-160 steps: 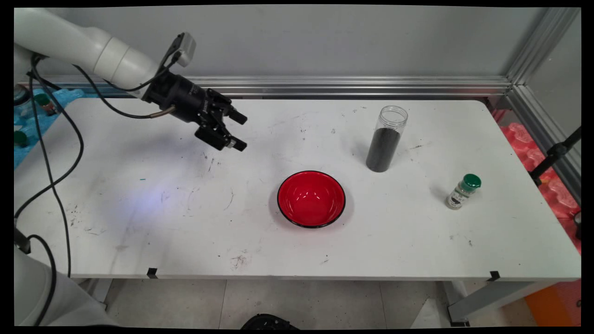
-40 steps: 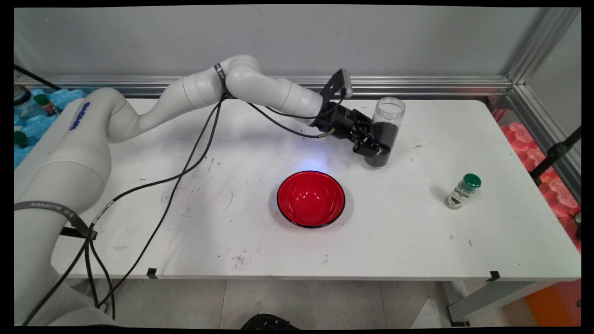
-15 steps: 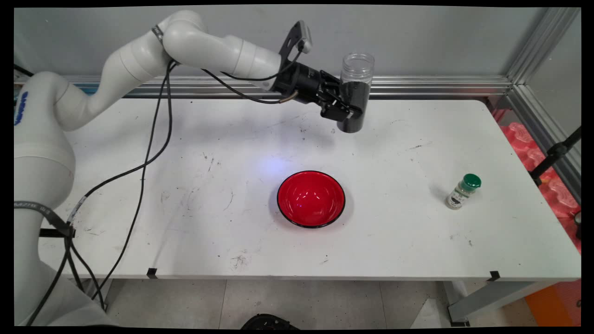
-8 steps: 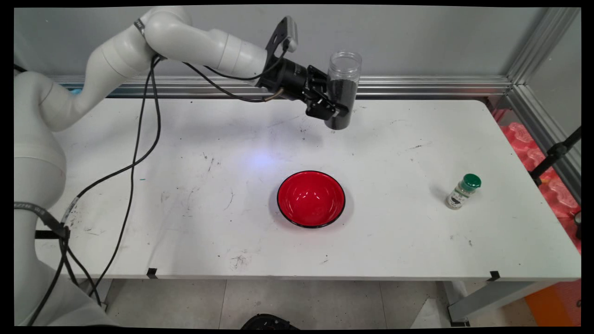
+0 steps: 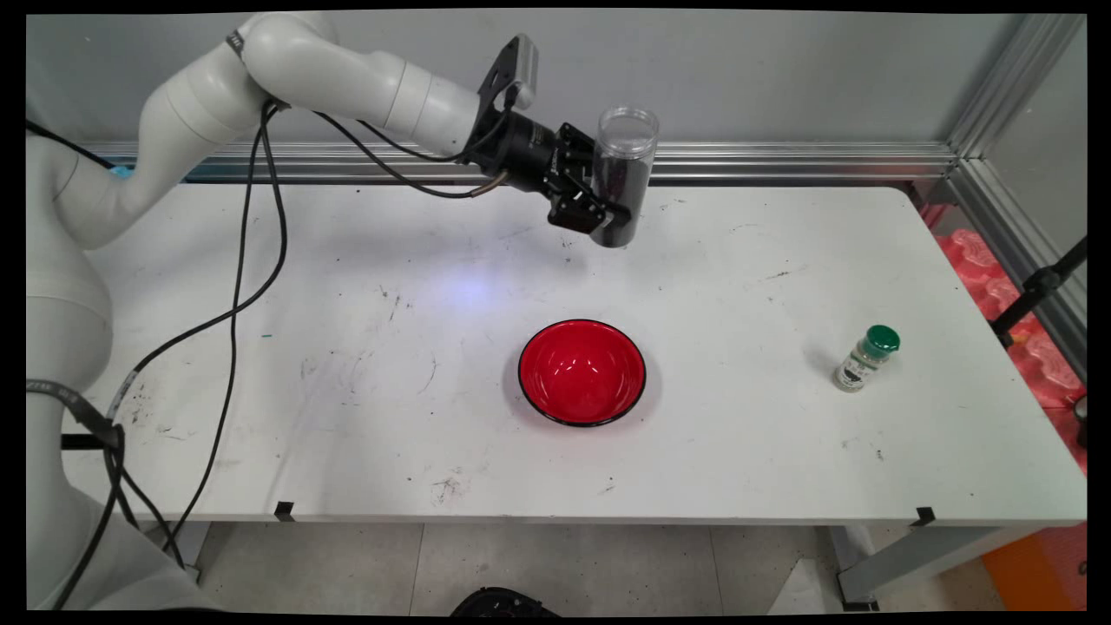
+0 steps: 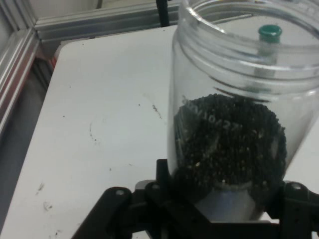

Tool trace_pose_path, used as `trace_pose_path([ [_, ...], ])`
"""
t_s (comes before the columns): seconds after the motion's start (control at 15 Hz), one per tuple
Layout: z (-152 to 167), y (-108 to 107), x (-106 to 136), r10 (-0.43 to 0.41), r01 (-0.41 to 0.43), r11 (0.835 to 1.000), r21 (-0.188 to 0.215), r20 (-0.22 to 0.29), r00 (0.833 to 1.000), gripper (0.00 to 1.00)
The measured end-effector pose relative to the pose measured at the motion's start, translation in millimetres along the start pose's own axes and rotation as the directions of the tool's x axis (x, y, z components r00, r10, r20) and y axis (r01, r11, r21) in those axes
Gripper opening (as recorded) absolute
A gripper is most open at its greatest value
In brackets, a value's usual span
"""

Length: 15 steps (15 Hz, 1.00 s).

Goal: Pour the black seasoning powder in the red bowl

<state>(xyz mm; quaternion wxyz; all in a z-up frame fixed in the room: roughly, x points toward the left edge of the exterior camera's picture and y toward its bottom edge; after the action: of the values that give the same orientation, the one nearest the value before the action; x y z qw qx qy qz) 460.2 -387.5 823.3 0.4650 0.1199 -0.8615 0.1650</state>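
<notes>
You have the gripper clamped on the lower half of a clear, lidless jar, which hangs in the air above the desk's far side, tilted slightly. Your hand view shows the jar roughly half full of dark grains, possibly seeds; the view is too soft to say. A red bowl sits on the desk nearer the camera, well apart from the jar. A small green-capped bottle stands far to the right.
</notes>
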Motion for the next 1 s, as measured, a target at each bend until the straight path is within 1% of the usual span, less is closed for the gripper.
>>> trace_pose_path([
  [0.33, -7, 7, -4, 0.095, -0.095, 0.995, -0.019, 0.024, 0.995, 0.00],
  [0.47, -9, 10, -7, 0.147, -0.146, 0.989, -0.028, 0.036, 0.989, 0.00],
  [0.67, -10, 14, -9, 0.218, -0.216, 0.975, -0.042, 0.048, 0.975, 0.00],
  [0.87, -10, 19, -12, 0.296, -0.293, 0.955, -0.052, 0.061, 0.953, 0.00],
  [1.0, -9, 22, -14, 0.349, -0.345, 0.937, -0.059, 0.071, 0.935, 0.00],
])
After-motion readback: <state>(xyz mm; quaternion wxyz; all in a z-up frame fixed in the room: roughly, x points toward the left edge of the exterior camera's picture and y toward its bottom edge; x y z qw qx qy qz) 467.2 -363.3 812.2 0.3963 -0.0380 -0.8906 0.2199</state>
